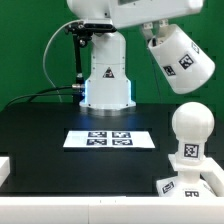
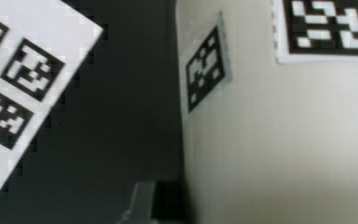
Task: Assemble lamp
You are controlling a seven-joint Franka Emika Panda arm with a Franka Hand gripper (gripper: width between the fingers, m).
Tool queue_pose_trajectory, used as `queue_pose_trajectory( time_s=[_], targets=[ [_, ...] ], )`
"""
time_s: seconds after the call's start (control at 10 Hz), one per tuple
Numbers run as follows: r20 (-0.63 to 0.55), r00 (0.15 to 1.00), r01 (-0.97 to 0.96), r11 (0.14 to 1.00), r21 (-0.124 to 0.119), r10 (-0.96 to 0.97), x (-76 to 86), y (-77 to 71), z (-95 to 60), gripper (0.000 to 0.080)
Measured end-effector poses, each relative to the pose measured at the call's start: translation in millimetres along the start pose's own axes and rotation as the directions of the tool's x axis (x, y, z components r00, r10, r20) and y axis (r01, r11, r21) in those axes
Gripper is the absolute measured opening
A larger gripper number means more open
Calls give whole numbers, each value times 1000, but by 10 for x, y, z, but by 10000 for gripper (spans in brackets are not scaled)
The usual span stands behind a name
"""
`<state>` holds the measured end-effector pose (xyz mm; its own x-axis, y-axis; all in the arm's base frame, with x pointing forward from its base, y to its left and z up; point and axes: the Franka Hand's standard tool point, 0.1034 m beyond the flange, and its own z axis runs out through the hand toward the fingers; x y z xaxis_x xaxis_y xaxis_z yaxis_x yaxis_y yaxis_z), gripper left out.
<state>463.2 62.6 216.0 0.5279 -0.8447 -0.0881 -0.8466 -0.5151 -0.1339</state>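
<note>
Wrist view gives us little of the gripper (image 2: 158, 200): only a dark finger edge shows, pressed close against the white wall of the shade (image 2: 274, 130), so we judge it pinching the shade's rim, though the jaws themselves are hidden. In the exterior view the shade hangs tilted in the air under the arm, well above the table (image 1: 40, 130). The bulb (image 1: 190, 128) stands upright on the base (image 1: 188, 183) near the exterior view's right, and the marker board (image 1: 108, 139) lies flat between them and the arm's pedestal. We expect the shade to be light, stiff and smooth plastic, so a thin wall grip may slip or let it swing; holding at the rim leaves the open mouth free to go over the bulb.
</note>
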Motion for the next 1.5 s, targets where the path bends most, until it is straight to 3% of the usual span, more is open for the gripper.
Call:
queue_pose_trajectory(
  time_s=[0.3, 0.4, 0.6, 0.8, 0.9, 1.0, 1.3, 1.4, 1.5],
  targets=[
    [-175, 984, -14, 1000, 2, 14, -65, -58, 33, 47],
    [-220, 975, 25, 1000, -12, -27, -65, -56, 41, 47],
    [-332, 929, 149, 986, -70, -164, 177, -81, -77, 47],
    [-402, 875, 246, 962, -115, -271, 332, -237, -156, 47],
    [-482, 837, 234, 966, -112, -258, 384, -366, -245, 47],
    [-531, 804, 248, 963, -108, -267, 352, -365, -212, 47],
    [-486, 823, 263, 956, -129, -293, 346, -317, -159, 47],
    [-472, 794, 330, 924, -194, -383, 427, -387, -172, 47],
    [-469, 780, 361, 910, -205, -415, 509, -558, -180, 47]
  ],
)
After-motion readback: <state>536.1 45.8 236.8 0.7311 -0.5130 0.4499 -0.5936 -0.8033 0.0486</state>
